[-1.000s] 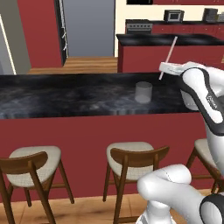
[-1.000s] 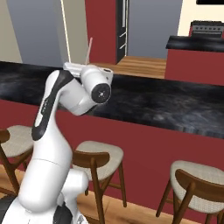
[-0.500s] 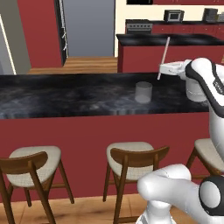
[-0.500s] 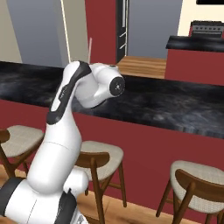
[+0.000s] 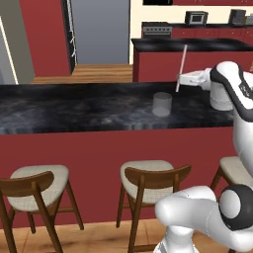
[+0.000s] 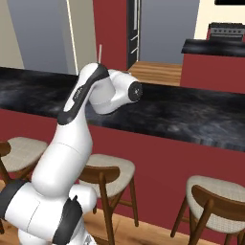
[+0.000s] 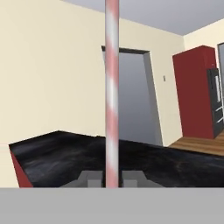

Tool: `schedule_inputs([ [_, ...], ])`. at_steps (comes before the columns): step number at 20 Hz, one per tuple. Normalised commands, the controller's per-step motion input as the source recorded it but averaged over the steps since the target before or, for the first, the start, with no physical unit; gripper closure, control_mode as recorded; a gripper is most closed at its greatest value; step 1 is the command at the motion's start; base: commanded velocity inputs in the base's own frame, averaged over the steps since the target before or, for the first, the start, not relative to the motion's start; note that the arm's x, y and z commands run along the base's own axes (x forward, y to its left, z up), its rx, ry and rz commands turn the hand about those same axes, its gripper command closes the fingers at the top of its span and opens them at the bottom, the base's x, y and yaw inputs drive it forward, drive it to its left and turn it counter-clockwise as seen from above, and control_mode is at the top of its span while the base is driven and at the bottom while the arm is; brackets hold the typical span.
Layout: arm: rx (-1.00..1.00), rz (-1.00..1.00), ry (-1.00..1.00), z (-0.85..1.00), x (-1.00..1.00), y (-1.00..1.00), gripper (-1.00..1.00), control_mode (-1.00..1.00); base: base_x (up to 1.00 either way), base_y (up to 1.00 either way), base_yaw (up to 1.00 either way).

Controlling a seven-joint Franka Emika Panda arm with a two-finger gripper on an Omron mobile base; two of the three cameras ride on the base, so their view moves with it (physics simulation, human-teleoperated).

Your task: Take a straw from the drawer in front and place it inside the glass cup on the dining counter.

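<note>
Pincer (image 5: 180, 78) clamped on straw (image 5: 181, 67), held near-upright above dining worktop (image 5: 74, 106), just right of glass cup (image 5: 161, 104). Pickup done; left: shift over cup, lower, release.

Glossy black marbled dining counter (image 5: 74, 106) mostly bare; sole obstacle on it = small clear glass cup (image 5: 161, 104), w/ open stone all round. Thin pink-white striped straw (image 5: 181, 68) is upright above & to the cup's right, apart from rim. Brown wooden stools w/ cream seats (image 5: 148, 180) crowd the space below.
</note>
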Motion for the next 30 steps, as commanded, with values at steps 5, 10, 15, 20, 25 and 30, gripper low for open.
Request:
schedule_inputs([
  [5,-0.02,0.02,0.07,-0.21,0.13,0.22,1.0,-1.0,0.0,0.0,0.0],
  [10,-0.02,0.01,0.04,-0.17,0.16,0.16,1.0,-1.0,0.0,0.0,0.0],
  [15,0.0,0.0,0.0,-0.07,0.1,0.03,1.0,-1.0,0.0,0.0,0.0],
  [20,0.0,0.0,0.0,0.0,0.06,0.0,1.0,-1.0,0.0,0.0,0.0],
  [25,0.0,0.0,0.0,-0.12,0.2,0.0,1.0,-1.0,0.0,0.0,0.0],
  [30,0.0,0.0,0.0,-0.2,0.43,0.0,1.0,-1.0,0.0,0.0,0.0],
])
